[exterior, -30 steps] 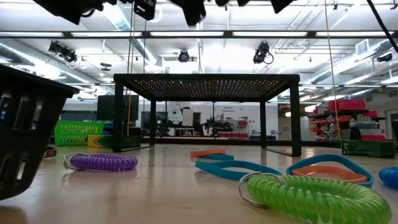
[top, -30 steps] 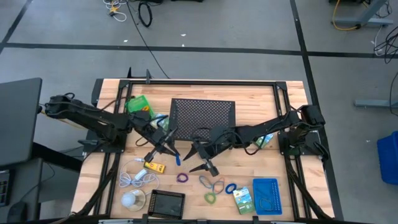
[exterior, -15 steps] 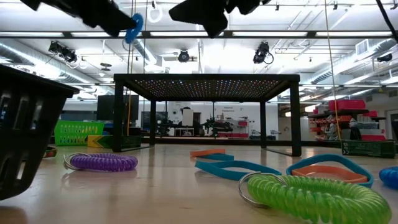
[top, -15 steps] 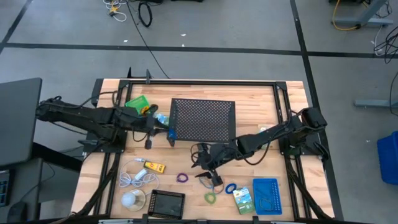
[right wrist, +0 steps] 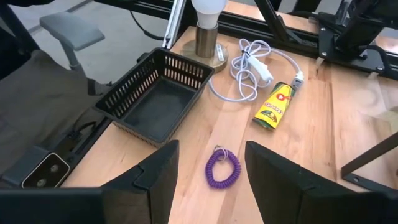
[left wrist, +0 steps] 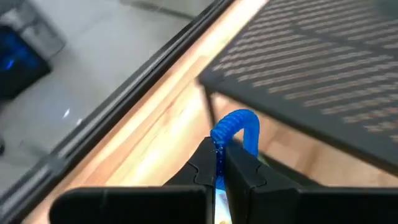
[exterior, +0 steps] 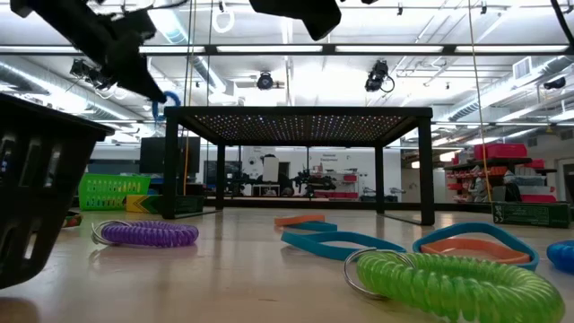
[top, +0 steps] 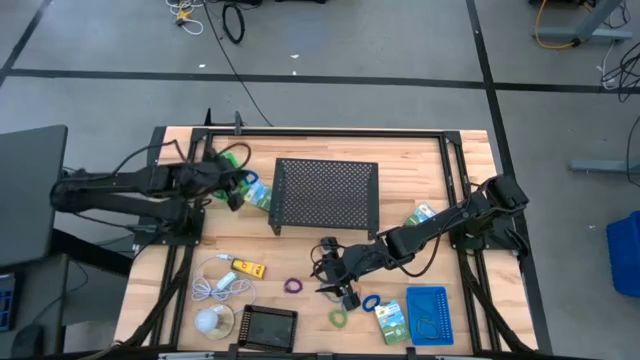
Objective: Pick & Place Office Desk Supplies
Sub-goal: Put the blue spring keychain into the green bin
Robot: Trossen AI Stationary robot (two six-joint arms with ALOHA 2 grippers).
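My left gripper (top: 238, 190) is raised at the left end of the black mesh stand (top: 325, 190) and is shut on a blue coiled loop (left wrist: 239, 124); the low view shows this blue loop (exterior: 166, 103) high over the table. My right gripper (top: 335, 280) hovers open over the near middle, above the rubber bands to the right of a purple loop (right wrist: 222, 168). Lying flat on the wood are the purple loop (top: 293, 286), a green loop (top: 338, 318), a blue loop (top: 371, 302), a yellow block (top: 248, 267), a green-blue packet (top: 392, 320), a blue tray (top: 428, 312) and a black tray (top: 267, 326). My left gripper pinches one side of the blue loop's coil (left wrist: 219, 138) between its two fingertips. The rest of the loop arches out past the fingertips. The loop is lifted clear of the table, beside the mesh stand's left end.
A green basket (top: 222, 166) stands at the far left, and a packet (top: 262, 193) lies by the stand's left end. A white coiled cable (top: 222, 283) and a bulb on a round base (top: 212, 320) sit near left. Another packet (top: 425, 215) lies at the right.
My left gripper has carried the blue loop from the table's middle toward the far left, to the mesh stand's left end, turning as it went. My right gripper has moved toward the near edge, over the loops.
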